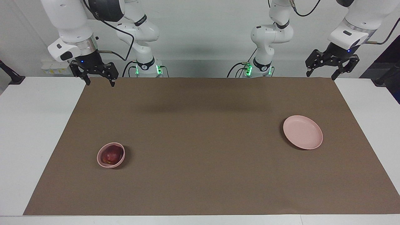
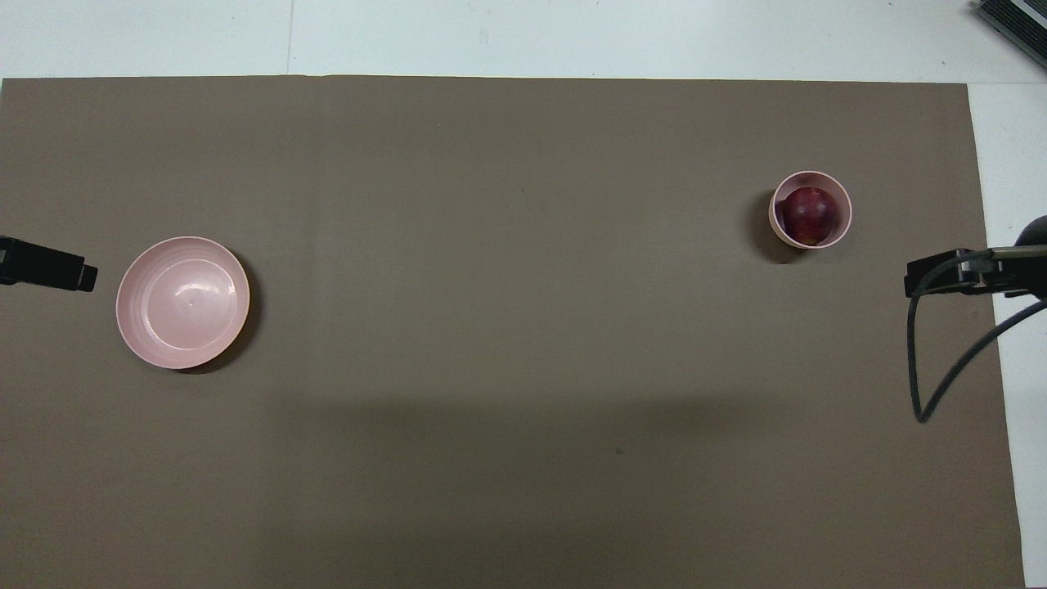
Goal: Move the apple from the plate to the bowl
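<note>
The dark red apple (image 1: 111, 154) lies in the small deep pink bowl (image 1: 99, 158), toward the right arm's end of the table; both also show in the overhead view, the apple (image 2: 810, 214) inside the bowl (image 2: 775, 219). The flat pink plate (image 1: 302, 132) (image 2: 182, 302) lies bare toward the left arm's end. My right gripper (image 1: 100, 83) hangs open and empty over the mat's right end. My left gripper (image 1: 321, 76) hangs open and empty over the mat's left end. One finger of each shows in the overhead view: left (image 2: 49, 268), right (image 2: 941, 274).
A brown mat (image 1: 200, 140) covers most of the white table (image 1: 37, 131). A black cable (image 2: 920, 368) loops down from the right arm over the mat's edge. Nothing else stands between the plate and the bowl.
</note>
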### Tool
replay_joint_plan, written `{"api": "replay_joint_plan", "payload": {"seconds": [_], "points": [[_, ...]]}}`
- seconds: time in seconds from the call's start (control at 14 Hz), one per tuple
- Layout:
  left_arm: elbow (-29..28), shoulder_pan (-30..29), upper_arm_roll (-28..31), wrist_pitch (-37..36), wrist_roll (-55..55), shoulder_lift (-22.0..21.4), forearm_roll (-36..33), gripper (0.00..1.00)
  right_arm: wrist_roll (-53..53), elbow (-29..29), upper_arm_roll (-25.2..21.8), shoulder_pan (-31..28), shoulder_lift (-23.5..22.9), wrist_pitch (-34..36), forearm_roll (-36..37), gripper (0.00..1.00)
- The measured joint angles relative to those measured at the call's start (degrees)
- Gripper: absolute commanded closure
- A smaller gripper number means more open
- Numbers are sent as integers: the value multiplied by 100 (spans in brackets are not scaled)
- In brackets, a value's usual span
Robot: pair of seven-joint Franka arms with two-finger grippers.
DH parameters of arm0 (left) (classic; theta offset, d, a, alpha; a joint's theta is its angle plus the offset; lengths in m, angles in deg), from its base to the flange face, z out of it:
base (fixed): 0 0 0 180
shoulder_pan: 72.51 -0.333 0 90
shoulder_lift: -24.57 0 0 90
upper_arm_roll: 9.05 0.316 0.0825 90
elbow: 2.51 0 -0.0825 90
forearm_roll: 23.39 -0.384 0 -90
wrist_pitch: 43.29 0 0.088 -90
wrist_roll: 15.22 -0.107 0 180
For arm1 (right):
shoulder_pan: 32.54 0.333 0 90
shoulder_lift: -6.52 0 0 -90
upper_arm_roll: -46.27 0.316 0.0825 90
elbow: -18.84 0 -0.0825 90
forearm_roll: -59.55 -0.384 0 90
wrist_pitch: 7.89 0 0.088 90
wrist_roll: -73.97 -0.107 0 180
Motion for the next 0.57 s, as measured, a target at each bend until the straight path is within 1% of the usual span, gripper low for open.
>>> {"api": "replay_joint_plan", "payload": {"seconds": [0.14, 0.29, 0.43, 0.57], "points": [[0, 0, 5, 0, -7, 0, -25, 0, 0, 210, 0, -1, -4, 350, -32, 0], [0, -1, 26, -3, -7, 0, -40, 0, 0, 435, -18, -11, -24, 672, -267, 0], [0, -10, 51, -5, -6, 0, -44, 0, 0, 555, -39, -17, -53, 745, -346, 0], [-1, -27, 80, -13, -5, 0, -45, 0, 0, 594, -39, -16, -90, 678, -348, 0]]}}
